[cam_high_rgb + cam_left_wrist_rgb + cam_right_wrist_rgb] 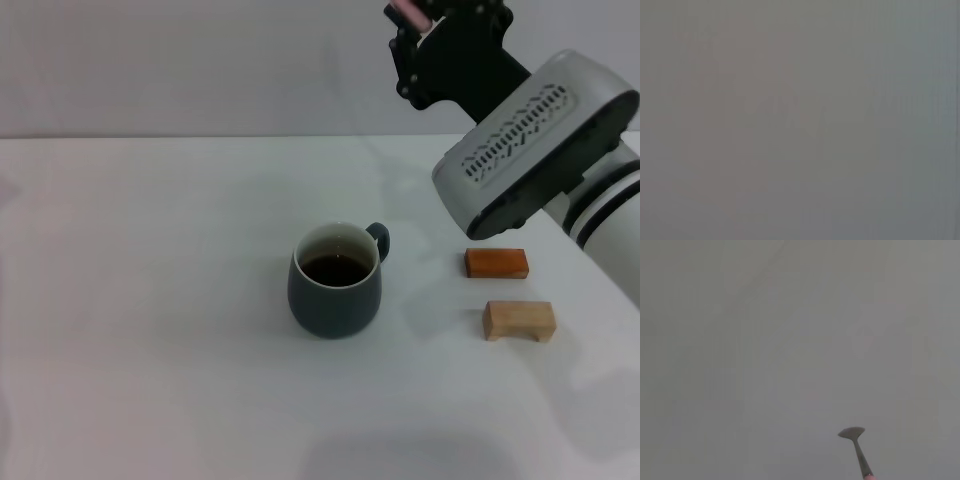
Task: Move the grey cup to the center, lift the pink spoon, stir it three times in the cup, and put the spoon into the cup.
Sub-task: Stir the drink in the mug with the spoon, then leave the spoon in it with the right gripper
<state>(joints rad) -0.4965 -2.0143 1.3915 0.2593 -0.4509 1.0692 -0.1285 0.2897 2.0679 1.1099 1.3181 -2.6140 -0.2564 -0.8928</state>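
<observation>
The grey cup (335,285) stands upright near the middle of the white table (150,300), with dark brown liquid inside and its handle toward the back right. My right gripper (418,22) is raised high above the table, behind and to the right of the cup, and is shut on the pink spoon (404,11). Only the pink handle end shows there. In the right wrist view the spoon's silver bowl and neck (854,436) stick out against a plain grey background. The left gripper is out of view; its wrist view shows only a plain grey surface.
A flat reddish-brown wooden block (496,262) and a small tan wooden block (519,320) lie to the right of the cup. My right arm's white forearm (540,150) hangs over the table's back right.
</observation>
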